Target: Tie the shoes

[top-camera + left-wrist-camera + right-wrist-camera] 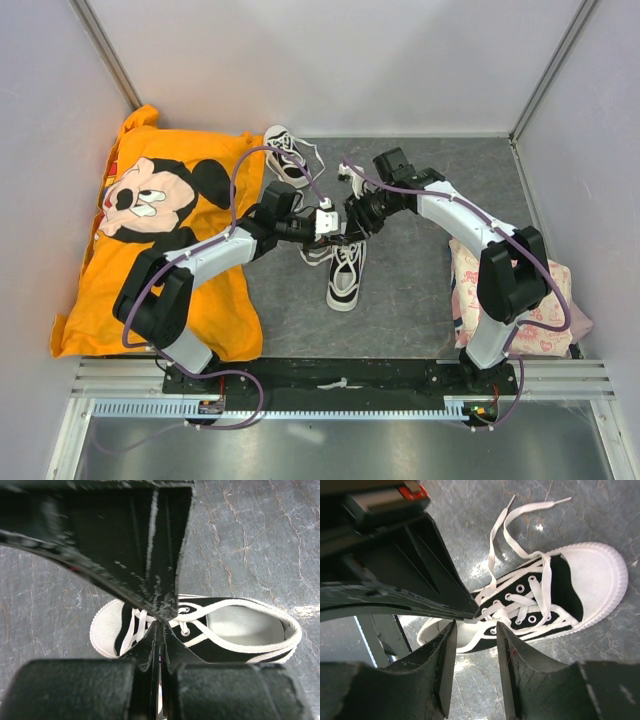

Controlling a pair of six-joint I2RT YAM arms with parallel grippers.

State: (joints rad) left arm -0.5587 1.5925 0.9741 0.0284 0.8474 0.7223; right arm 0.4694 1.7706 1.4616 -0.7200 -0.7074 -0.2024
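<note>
From above, the left hand (333,230) and right hand (352,225) meet tip to tip over the grey desk (430,290). One shoe (345,275) lies right under them. The second shoe (285,155) lies well beyond the left hand, beside an orange cloth (150,230).

In the left wrist view, the left hand (160,627) has its fingers pressed together. Whether a lace is pinched between them I cannot tell. The shoe (225,650) lies just below it.

In the right wrist view, the right hand (476,627) is partly open with nothing between its fingers (507,670). The shoe (595,575) sits beneath and ahead of it, its laces (520,510) trailing loose.
</note>
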